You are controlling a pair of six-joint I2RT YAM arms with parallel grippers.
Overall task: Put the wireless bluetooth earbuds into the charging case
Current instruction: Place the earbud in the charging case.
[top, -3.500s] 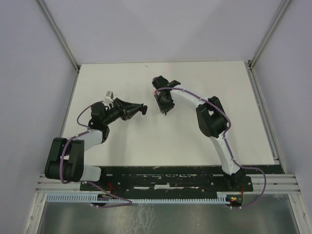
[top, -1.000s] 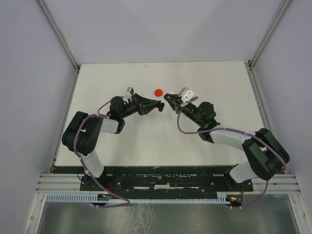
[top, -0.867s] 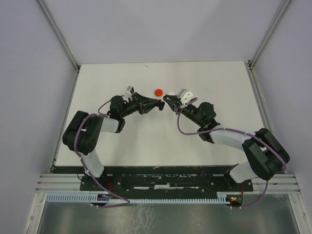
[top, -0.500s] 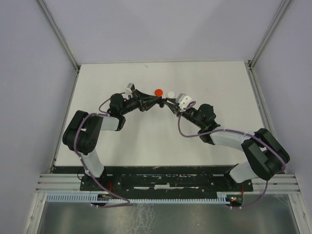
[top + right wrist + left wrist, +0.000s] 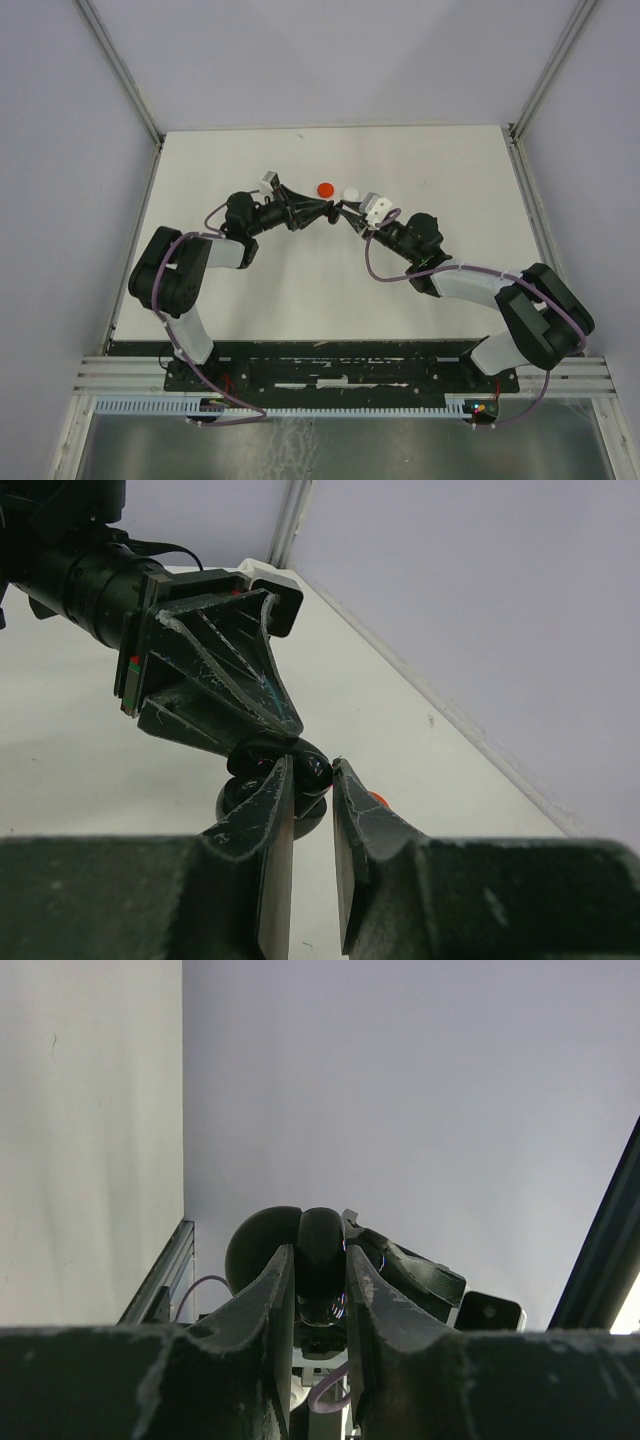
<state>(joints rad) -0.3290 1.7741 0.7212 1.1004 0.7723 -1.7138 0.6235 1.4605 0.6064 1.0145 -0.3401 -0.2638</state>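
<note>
Both arms have closed in since a second ago, baring a white disc (image 5: 351, 192) beside the red disc (image 5: 325, 189). Mid-air, the left gripper (image 5: 318, 1260) holds what looks like the black charging case (image 5: 246, 800), while the right gripper (image 5: 312, 772), jaws barely parted, nips a black earbud (image 5: 316, 766) against it. An off-line push could twist the case loose or drop the earbud.
</note>
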